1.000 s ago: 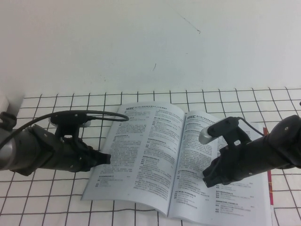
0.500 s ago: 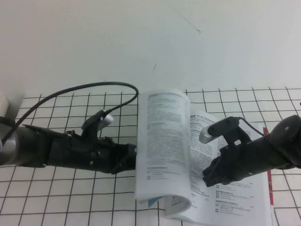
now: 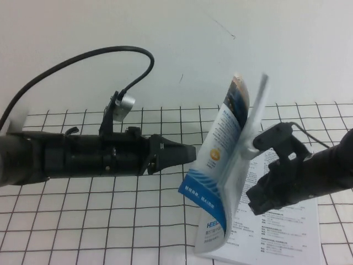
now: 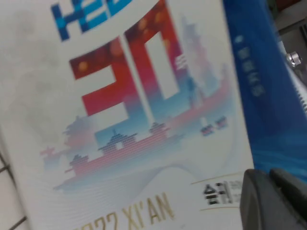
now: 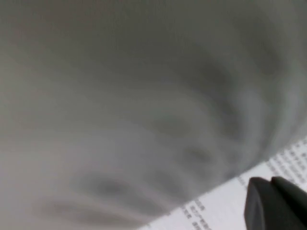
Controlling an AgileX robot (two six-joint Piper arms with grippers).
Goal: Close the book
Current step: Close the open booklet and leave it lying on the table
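Observation:
The book's left half (image 3: 223, 157) stands nearly upright, its blue and white cover facing my left arm, and its top edge bends over to the right. The right-hand pages (image 3: 287, 232) lie flat on the gridded cloth. My left gripper (image 3: 190, 152) is shut, its tip against the raised cover. In the left wrist view that cover (image 4: 134, 110) fills the picture, with the left gripper (image 4: 276, 201) low against it. My right gripper (image 3: 256, 205) is shut and rests on the flat printed page, under the raised half. In the right wrist view the right gripper (image 5: 276, 203) sits over the printed page (image 5: 216, 211).
A white cloth with a black grid (image 3: 110, 221) covers the table in front of a plain white wall. The left arm's black cable (image 3: 83, 61) arches above the arm. The right arm (image 3: 314, 171) lies across the flat pages.
My left arm has swept to the right and lifted the book's left half from flat to nearly upright, so the cover now shows. The right gripper has moved a little to the right over the right page.

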